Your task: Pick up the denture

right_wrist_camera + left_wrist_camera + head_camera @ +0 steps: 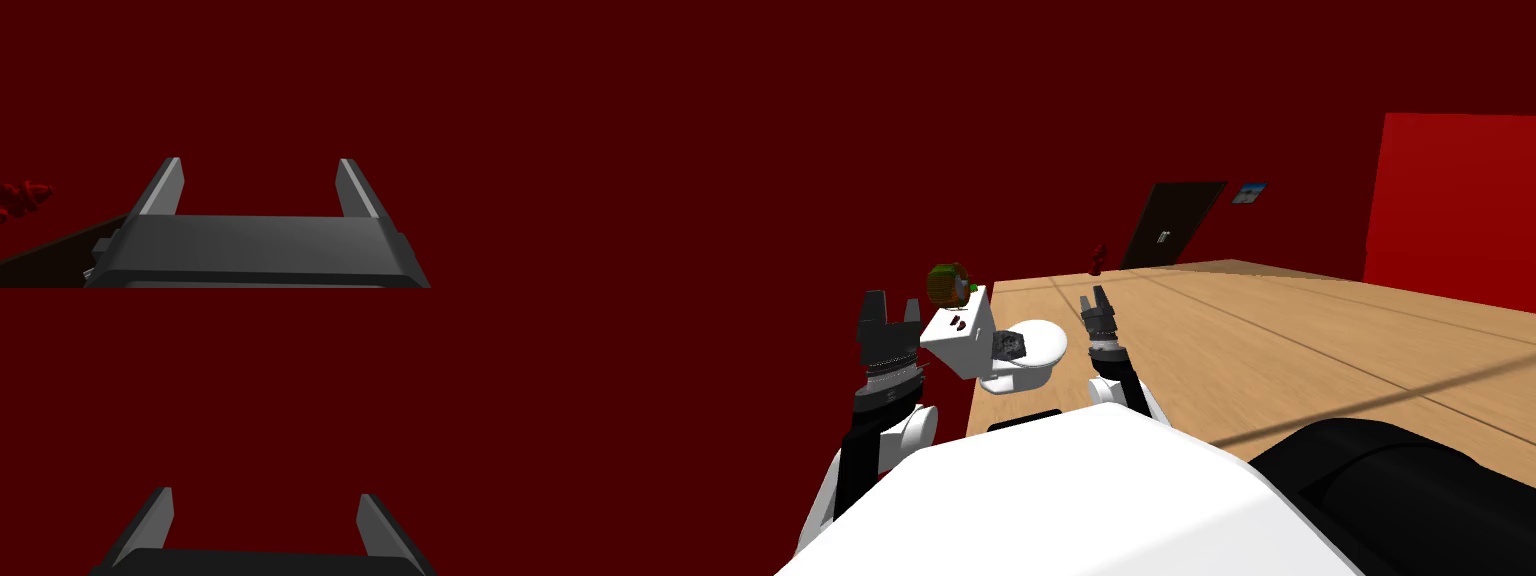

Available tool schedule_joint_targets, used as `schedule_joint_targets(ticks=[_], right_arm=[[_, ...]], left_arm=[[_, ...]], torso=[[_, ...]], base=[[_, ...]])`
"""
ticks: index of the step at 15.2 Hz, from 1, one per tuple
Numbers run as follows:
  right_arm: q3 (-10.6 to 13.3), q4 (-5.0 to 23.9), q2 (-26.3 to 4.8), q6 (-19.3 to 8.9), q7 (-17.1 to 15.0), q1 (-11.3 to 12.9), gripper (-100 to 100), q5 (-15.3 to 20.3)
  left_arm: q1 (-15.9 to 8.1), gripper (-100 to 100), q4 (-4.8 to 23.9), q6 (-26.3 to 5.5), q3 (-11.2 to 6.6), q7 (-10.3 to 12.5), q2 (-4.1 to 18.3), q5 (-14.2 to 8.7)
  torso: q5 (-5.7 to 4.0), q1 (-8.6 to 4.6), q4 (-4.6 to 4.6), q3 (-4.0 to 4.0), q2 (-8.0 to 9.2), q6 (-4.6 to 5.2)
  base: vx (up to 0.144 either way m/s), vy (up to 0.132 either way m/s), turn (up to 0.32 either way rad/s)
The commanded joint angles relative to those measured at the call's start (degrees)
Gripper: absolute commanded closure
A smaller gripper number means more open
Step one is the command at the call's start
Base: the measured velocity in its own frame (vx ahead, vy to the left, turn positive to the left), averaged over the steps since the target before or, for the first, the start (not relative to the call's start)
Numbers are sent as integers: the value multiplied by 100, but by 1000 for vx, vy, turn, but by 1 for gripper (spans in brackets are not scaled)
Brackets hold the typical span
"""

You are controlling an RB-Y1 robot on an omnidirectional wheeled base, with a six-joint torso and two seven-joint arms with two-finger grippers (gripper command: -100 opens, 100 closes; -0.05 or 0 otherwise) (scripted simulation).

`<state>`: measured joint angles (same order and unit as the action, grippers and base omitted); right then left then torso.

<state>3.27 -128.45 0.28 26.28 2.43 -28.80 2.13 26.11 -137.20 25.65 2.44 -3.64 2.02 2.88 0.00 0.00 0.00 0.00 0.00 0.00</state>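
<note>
Atop the white toilet tank [967, 350] lie small dark red pieces [958, 324], probably the denture. Our left gripper [892, 305] and right gripper [1097, 296] stand with fingers spread. We should lower the left gripper squarely astride them.

A: Item (a)?
B: White toilet [1032, 352] on the wooden floor [1272, 340], its tank toward the dark red wall [712, 200].
A: Item (b)?
B: Round green-and-brown object [948, 286] on the tank, at the toilet's 11 o'clock.
A: Background?
B: From the toilet's 1 o'clock: small red hydrant-like figure [1099, 257], then dark door [1172, 225], then blue picture [1250, 193]. Bright red panel [1452, 210] lies at the door's 3 o'clock.
</note>
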Motion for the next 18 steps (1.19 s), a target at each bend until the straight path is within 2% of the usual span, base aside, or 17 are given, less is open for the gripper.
schedule_joint_targets(ticks=[1, 2, 5, 10, 11, 16, 18], right_arm=[[0, 0, 0, 0, 0, 0, 0, 0], [0, 0, 0, 0, 0, 0, 0, 0], [0, 0, 0, 0, 0, 0, 0, 0], [-1, 0, -1, 0, 0, 0, 0, 0], [-1, 0, -1, 0, 0, 0, 0, 0], [-1, 0, -1, 0, 0, 0, 0, 0], [0, 0, -1, 0, 0, 0, 0, 0]], left_arm=[[-9, -100, 66, -6, -32, 1, 262, -21], [-9, -100, 66, -6, -32, 1, 262, -21], [-36, -100, 233, -35, -103, 0, 546, -62], [-119, -100, 665, -169, -263, -18, 853, -136], [-119, -100, 665, -169, -263, -18, 853, -136], [-216, -100, 1209, -418, -430, -58, 991, -176], [-234, -100, 1322, -477, -459, -68, 1001, -177]], torso=[[0, 0, 0, 0, 0, 0], [1, 5, 0, 0, 1, 0], [3, 15, 0, 2, 3, 0], [6, 24, 0, 1, 2, 0], [6, 25, 0, 1, 2, 0], [5, 21, -2, -4, -7, 0], [5, 20, -2, -6, -10, 0]], base=[[-5, 13, 6], [-7, 23, 3], [-8, 33, 2], [-5, 48, 0], [-2, 37, 0], [12, 38, 2], [21, 31, 0]])
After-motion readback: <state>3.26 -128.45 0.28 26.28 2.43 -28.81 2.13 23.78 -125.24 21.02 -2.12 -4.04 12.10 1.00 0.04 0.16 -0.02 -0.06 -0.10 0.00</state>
